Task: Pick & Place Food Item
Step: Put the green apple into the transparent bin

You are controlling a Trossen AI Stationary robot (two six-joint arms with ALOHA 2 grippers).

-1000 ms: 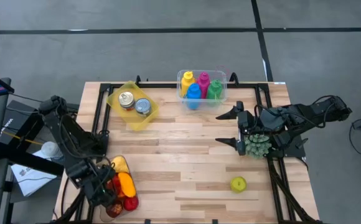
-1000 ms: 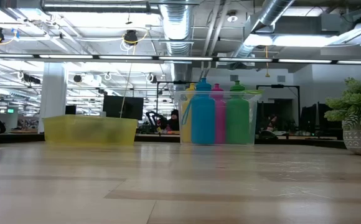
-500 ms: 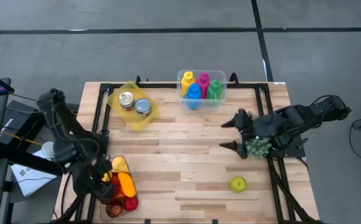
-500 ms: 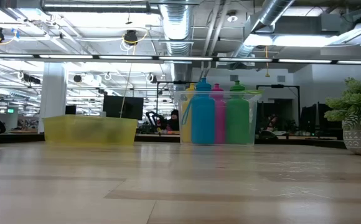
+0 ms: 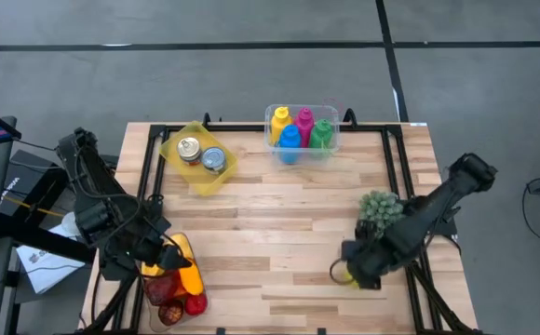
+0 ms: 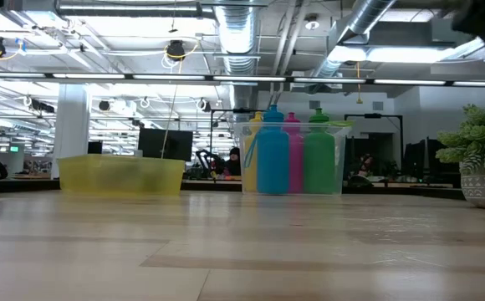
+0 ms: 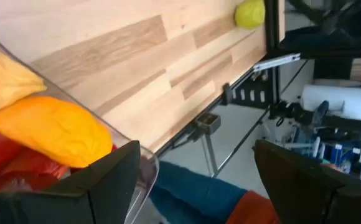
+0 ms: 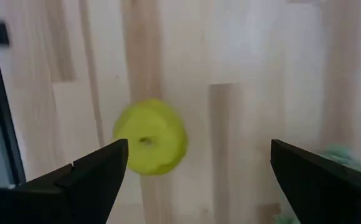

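Note:
A yellow-green apple lies on the wooden table near its right front corner; in the high view only a sliver of the apple shows under my right gripper. That gripper points down over the apple, open, with its fingers clear of the fruit. At the near left corner stands a clear container of orange, yellow and red food pieces. My left gripper hovers open over the container's rim, its fingers holding nothing.
A yellow bin with two cans sits at the far left. A clear bin of coloured bottles stands at the far middle. A small potted plant stands just beyond my right gripper. The table's near edge runs close to both grippers.
My right gripper has swung from beside the plant toward the table's near edge and down over the apple, tipping from level to pointing down; it stays open. My left gripper has risen a little and turned over the food container.

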